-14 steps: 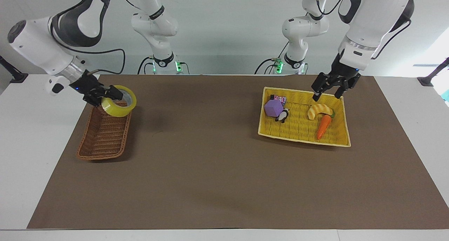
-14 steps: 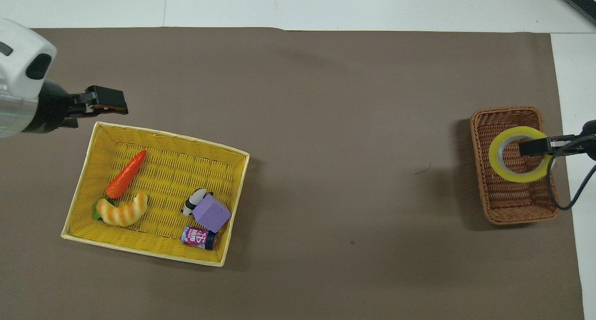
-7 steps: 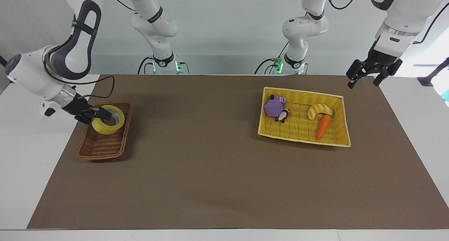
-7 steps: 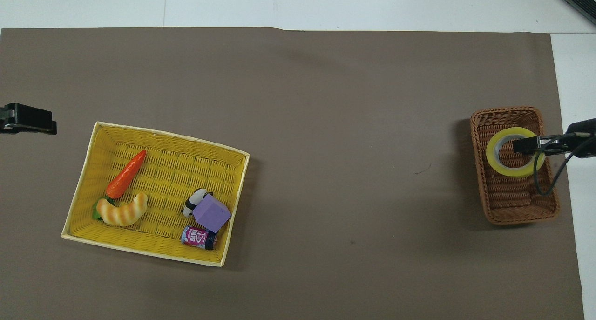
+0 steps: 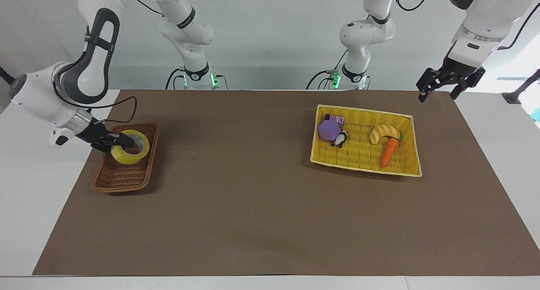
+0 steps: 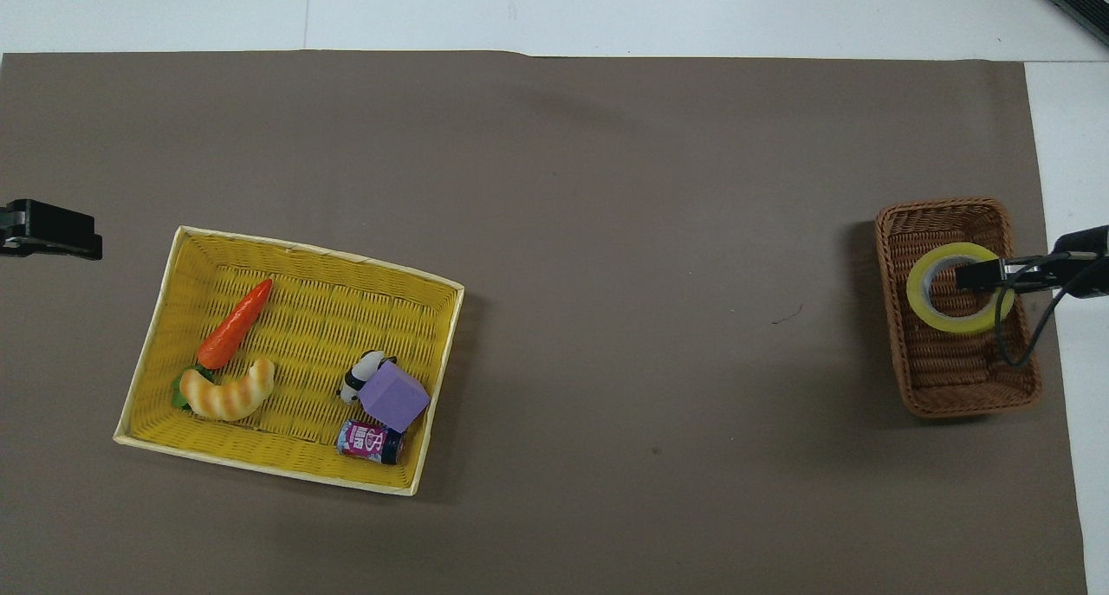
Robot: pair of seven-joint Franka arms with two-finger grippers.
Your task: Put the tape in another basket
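The yellow tape roll (image 5: 126,158) is held just above the small brown wicker basket (image 5: 122,188) at the right arm's end of the table. It also shows in the overhead view (image 6: 953,322), over the basket's (image 6: 970,404) middle. My right gripper (image 5: 122,143) is shut on the roll's wall, one finger inside the ring and one outside; in the overhead view it (image 6: 979,274) comes in over the basket's side. My left gripper (image 5: 436,96) is open and empty, raised over the mat's corner at the left arm's end, and shows at the overhead view's edge (image 6: 52,236).
The larger yellow basket (image 5: 363,168) lies toward the left arm's end and holds a carrot (image 5: 389,151), a croissant toy (image 5: 384,133), a purple block (image 5: 329,129), a panda figure and a small can. A brown mat (image 5: 253,205) covers the table.
My right gripper has lowered the tape to just above the brown basket. My left gripper has moved from over the yellow basket's rim out toward the mat's corner.
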